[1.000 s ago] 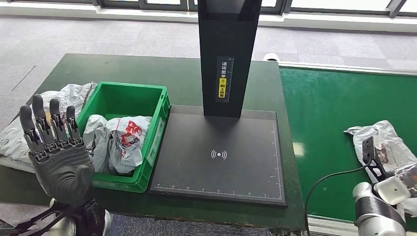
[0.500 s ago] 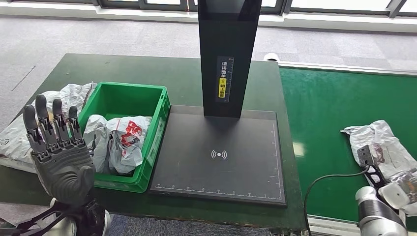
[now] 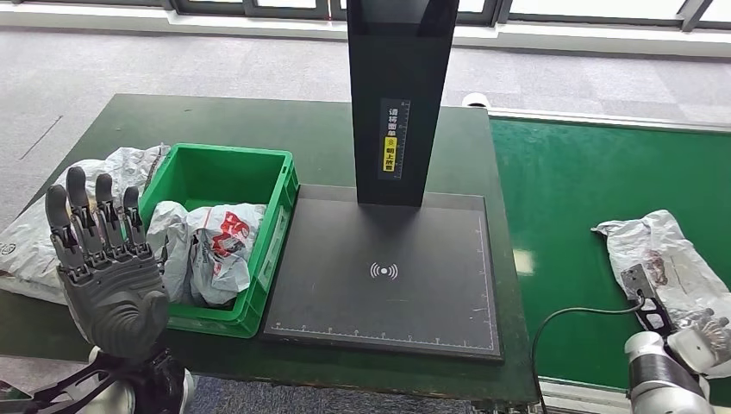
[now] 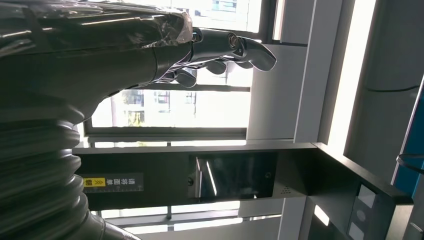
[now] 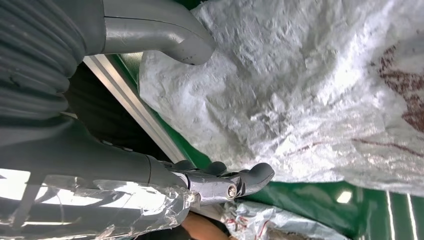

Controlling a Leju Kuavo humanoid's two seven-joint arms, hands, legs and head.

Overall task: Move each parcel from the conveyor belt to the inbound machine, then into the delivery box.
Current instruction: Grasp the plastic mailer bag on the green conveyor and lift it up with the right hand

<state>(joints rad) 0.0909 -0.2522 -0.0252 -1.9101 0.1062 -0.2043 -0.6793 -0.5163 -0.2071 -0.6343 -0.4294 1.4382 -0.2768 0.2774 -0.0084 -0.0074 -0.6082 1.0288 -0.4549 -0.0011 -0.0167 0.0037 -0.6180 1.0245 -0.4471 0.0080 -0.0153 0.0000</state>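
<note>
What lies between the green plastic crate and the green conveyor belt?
In the head view, the flat black scanner platform with its tall black post sits between the green plastic crate and the green conveyor belt.

My left hand (image 3: 108, 276) is dark grey all over, kind of matte, with chunky segmented fingers (image 3: 86, 216) and a rounded palm shell. The palm has a ribbed grey surface (image 4: 40, 170), bellows-style. The finger bases are wrapped in crinkly clear film (image 4: 125, 22), and shiny metal pins show at the knuckles. My right hand (image 5: 165, 115) has the same thick grey thumb (image 5: 155, 30) and the same film. That arm (image 3: 659, 379) is silver with a black band, and a black cable (image 3: 577, 315) loops off it.
</note>
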